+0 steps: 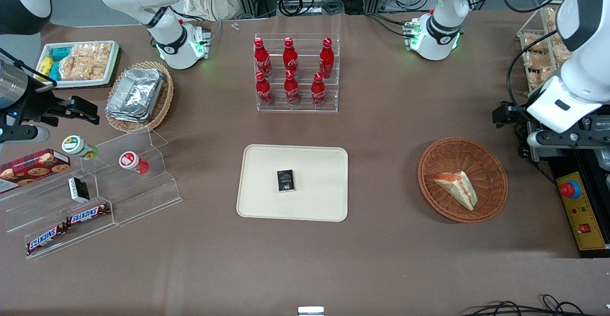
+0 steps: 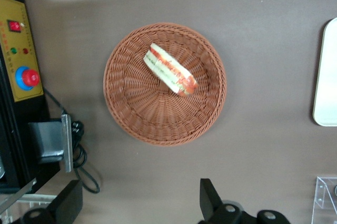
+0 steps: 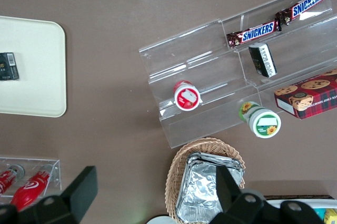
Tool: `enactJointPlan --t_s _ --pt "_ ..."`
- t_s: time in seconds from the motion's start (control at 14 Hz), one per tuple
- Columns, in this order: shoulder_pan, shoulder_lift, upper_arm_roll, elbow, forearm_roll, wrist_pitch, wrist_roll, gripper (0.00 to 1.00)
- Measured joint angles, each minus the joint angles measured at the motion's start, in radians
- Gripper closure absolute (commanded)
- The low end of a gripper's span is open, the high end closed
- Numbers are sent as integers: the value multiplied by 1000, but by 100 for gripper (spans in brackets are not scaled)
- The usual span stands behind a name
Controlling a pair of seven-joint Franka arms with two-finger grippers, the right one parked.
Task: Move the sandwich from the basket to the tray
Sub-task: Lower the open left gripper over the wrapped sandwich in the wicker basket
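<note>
the claw (image 2: pixel 139 208) hangs high above the counter (image 1: pixel 381 130), its fingers spread wide and holding nothing. below it the sandwich (image 2: pixel 169 69) lies in the basket (image 2: pixel 126 108), apart from the rim. the tray (image 1: pixel 314 163) is well apart, with bare counter between.

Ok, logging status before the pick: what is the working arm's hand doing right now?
Hand: open, holding nothing, above the table beside the basket; the sandwich lies in the basket, untouched.

Sandwich (image 1: pixel 456 188) lying in basket (image 1: pixel 491 163); tray (image 1: pixel 267 197) w/ small box.
</note>
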Motion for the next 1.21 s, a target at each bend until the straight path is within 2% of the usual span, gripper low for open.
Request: enactJointPlan --t_s 0.57,0.93,1.21 --pt "2 41 -23 -38 2 71 -2 0" --pt "14 53 -19 -187 2 189 -3 0" --pt "29 112 -14 -200 2 190 -3 0"
